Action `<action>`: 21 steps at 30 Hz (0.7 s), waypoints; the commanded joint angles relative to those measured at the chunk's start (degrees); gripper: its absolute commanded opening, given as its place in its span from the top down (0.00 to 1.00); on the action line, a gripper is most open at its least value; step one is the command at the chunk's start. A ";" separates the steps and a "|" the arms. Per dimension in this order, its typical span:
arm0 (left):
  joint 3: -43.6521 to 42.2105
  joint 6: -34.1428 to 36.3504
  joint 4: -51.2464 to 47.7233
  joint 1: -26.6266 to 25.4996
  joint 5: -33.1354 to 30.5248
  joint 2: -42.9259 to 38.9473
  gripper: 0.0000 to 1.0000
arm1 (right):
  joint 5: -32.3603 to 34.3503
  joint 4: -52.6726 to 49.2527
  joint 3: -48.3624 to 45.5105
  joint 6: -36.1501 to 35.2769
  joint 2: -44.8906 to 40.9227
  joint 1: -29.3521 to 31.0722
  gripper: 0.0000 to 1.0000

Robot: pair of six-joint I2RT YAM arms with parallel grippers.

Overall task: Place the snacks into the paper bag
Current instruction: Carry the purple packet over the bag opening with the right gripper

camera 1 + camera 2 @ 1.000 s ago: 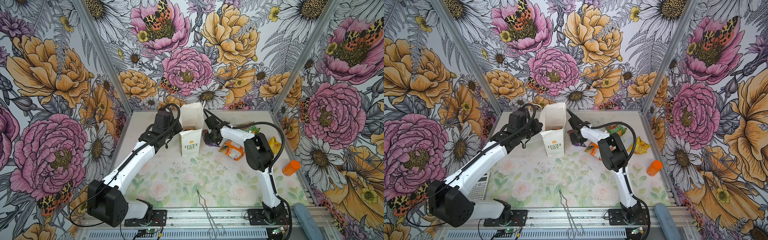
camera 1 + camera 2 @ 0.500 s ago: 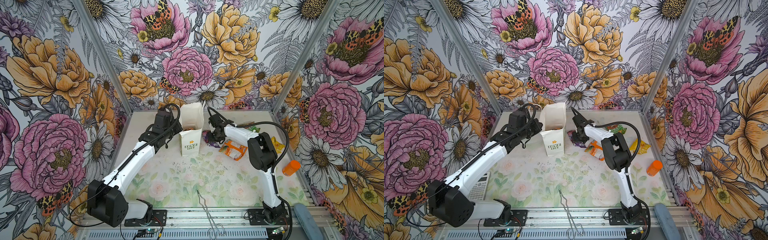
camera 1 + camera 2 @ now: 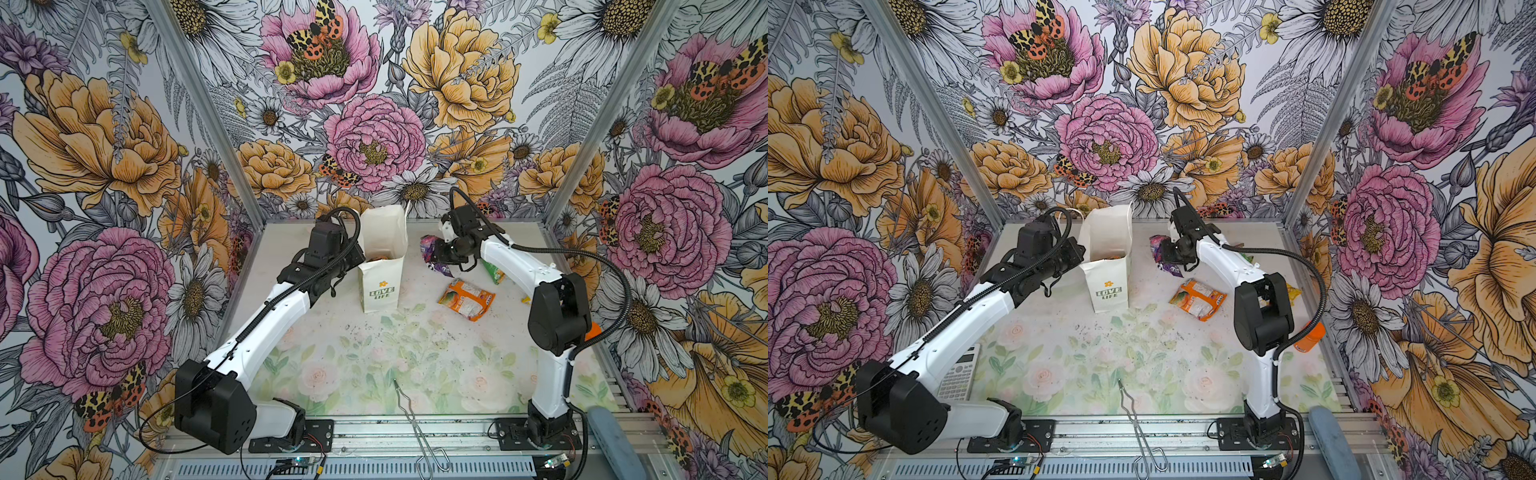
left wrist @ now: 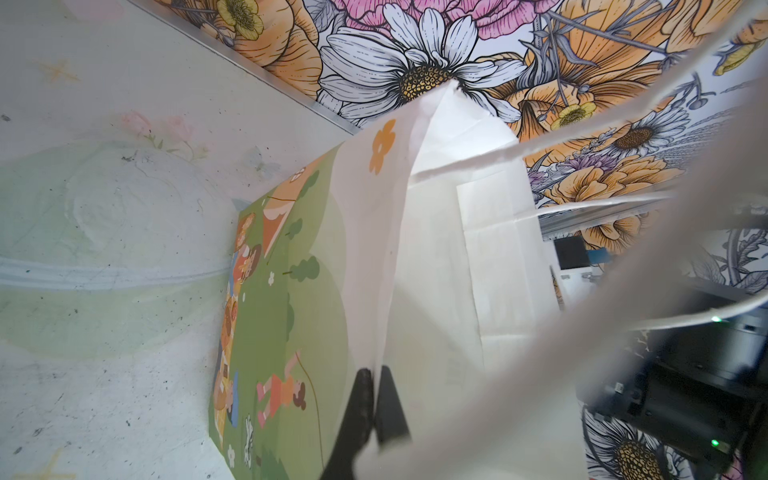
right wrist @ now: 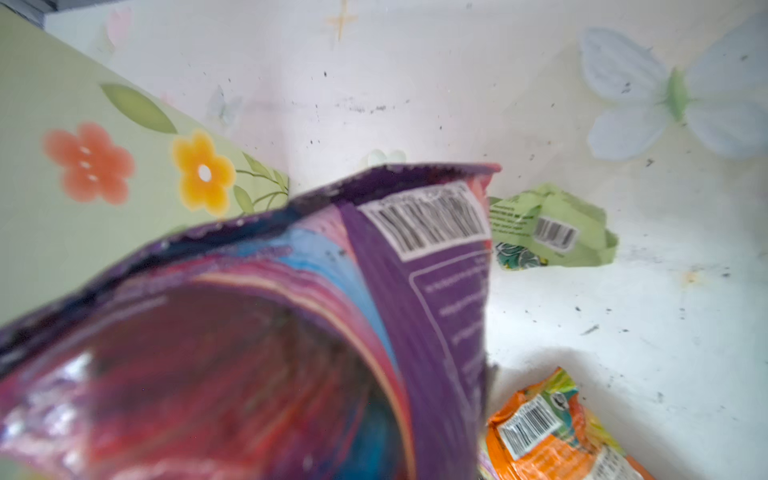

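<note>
Near the back edge of the tabletop (image 3: 374, 353) we see the paper bag (image 3: 381, 286) standing upright with its mouth open, and our left gripper (image 4: 375, 374) is clenched on the bag's edge. Just beside the bag, toward the right edge, our right gripper (image 3: 444, 257) grasps the purple packet (image 3: 430, 249). An orange packet (image 3: 466, 298) and a green packet (image 5: 552, 230) lie on the tabletop nearby

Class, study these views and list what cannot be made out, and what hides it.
Paper bag contents: both top views, its walls hide most.
Right claw: right wrist view, the purple packet covers it.
Packet's print: same view, blurred.
Yellow packet: both top views, right arm covers most.
Calculator: a top view, left arm overlaps it.
</note>
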 commanded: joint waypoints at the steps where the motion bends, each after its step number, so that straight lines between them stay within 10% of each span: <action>1: -0.59 -0.95 1.39 0.55 0.65 -1.38 1.00 | -2.10 1.08 3.17 0.68 -5.59 0.19 1.00; 21: -1.05 -1.57 1.79 -0.04 -0.22 -2.18 1.00 | -2.98 6.55 19.41 2.17 -16.50 5.55 1.00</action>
